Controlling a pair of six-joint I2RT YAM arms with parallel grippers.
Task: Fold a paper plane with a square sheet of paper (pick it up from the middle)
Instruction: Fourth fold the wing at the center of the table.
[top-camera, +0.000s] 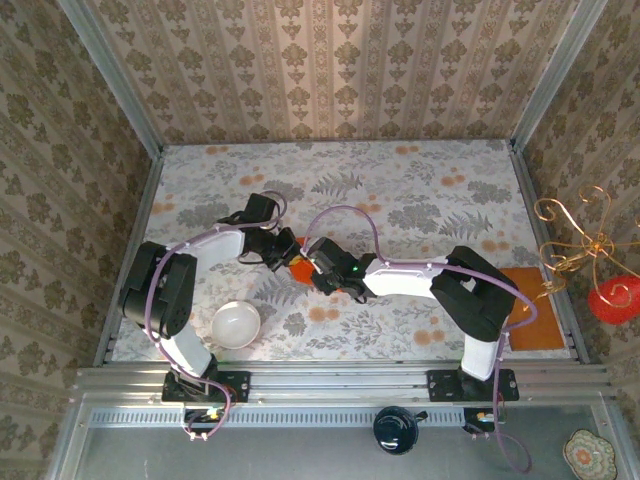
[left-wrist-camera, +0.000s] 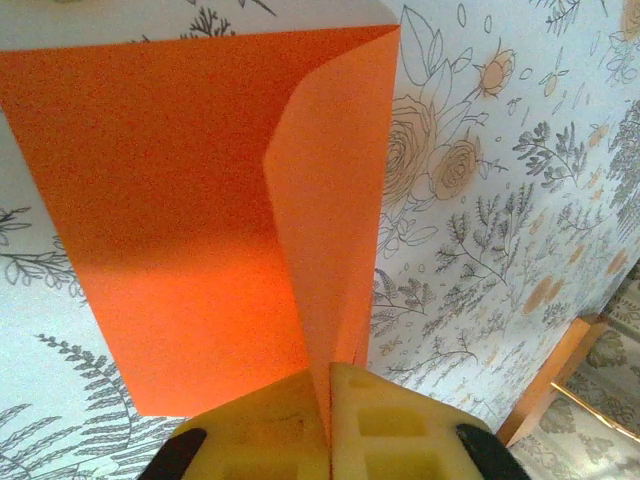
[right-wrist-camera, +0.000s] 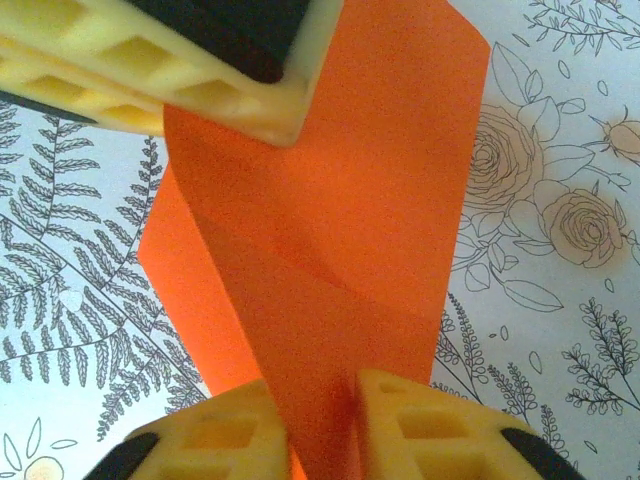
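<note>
The thin bright orange square sheet of paper (left-wrist-camera: 170, 220), half folded, is at the middle of the flowery table (top-camera: 430, 210). The left gripper (left-wrist-camera: 328, 420) pinches its edge tight. Paper sits inside the right gripper (right-wrist-camera: 320, 430); I cannot tell if it squeezes. Two pulls could rip it. In the left wrist view it stretches from 6 to 12 o'clock.

Square sheet of paper (right-wrist-camera: 350, 200) — top edge in view.
</note>
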